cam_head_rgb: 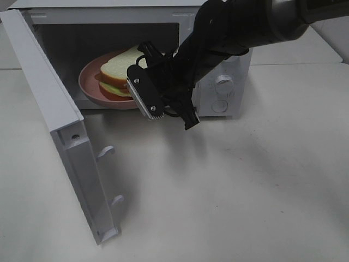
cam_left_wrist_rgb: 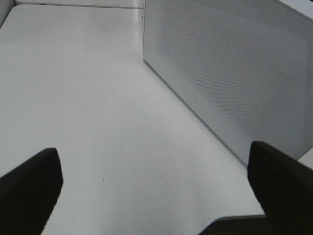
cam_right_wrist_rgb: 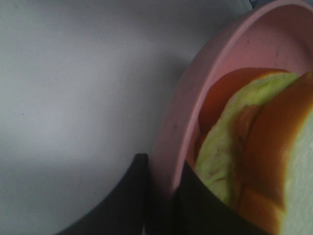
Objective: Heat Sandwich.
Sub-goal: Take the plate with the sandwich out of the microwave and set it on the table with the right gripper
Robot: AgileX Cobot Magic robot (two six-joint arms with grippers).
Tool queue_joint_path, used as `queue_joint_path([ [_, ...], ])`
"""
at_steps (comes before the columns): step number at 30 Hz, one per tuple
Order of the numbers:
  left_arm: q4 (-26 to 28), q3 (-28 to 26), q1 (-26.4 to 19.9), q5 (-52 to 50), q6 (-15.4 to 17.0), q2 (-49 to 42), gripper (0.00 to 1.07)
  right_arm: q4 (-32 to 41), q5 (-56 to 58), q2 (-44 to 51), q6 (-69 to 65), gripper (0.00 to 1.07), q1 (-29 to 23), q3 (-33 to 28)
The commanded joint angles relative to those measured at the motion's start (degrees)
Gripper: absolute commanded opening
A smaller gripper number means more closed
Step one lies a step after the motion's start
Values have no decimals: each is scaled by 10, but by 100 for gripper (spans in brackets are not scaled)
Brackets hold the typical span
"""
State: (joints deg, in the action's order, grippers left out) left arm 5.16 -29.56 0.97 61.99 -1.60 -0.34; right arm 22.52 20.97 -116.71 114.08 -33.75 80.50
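The sandwich, white bread with lettuce and red filling, lies on a round pink plate inside the open white microwave. My right gripper reaches into the opening from the right and is shut on the plate's rim. In the right wrist view its dark fingers pinch the pink rim, with the sandwich just beyond. My left gripper is open and empty over the bare white table. It does not show in the exterior high view.
The microwave door stands swung open to the left, with two latch hooks on its inner edge. A white perforated panel of the microwave rises beside the left gripper. The white table spreads in front.
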Motion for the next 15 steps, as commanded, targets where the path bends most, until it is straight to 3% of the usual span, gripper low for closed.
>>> queue_joint_path([
  [1,5,2,-1,-7,-1,-3,97,30,-23,22,25,0,4,-18],
  [8,5,2,-1,-7,-1,-3,97,114,-50,66,70,0,4,-79],
  [15,5,2,-1,-7,-1,-3,97,116,-51,105,70,0,4,-119],
])
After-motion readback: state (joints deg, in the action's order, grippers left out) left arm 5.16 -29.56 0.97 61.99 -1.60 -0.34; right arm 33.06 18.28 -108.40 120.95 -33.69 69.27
